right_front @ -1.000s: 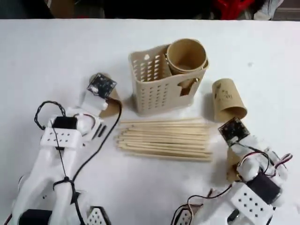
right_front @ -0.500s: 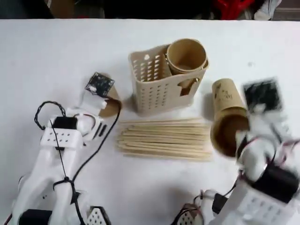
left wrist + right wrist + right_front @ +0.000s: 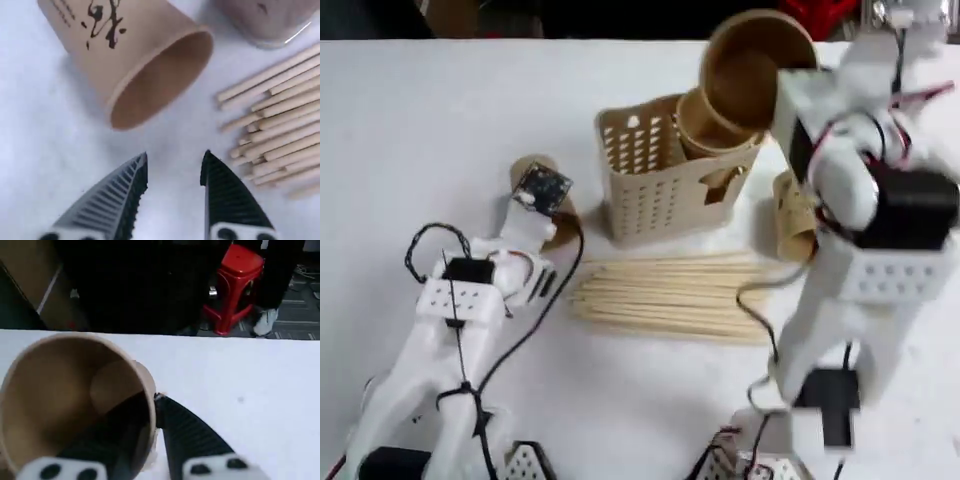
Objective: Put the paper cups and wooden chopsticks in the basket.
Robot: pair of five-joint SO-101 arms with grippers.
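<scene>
My right gripper is shut on the rim of a brown paper cup, held tilted in the air above the beige basket; in the right wrist view one finger sits inside this cup. The basket holds stacked paper cups. Wooden chopsticks lie in a bundle in front of the basket. Another cup lies on the table, partly hidden by the right arm. My left gripper is open just short of the mouth of a cup lying on its side, left of the basket.
The raised right arm stands tall right of the chopsticks. The left arm and its black cable lie at the front left. Chopstick ends are close beside the left gripper. A red stool stands beyond the table's far edge.
The right arm has lifted a cup from the table's front right and swung it up over the basket. The left arm has shifted only slightly.
</scene>
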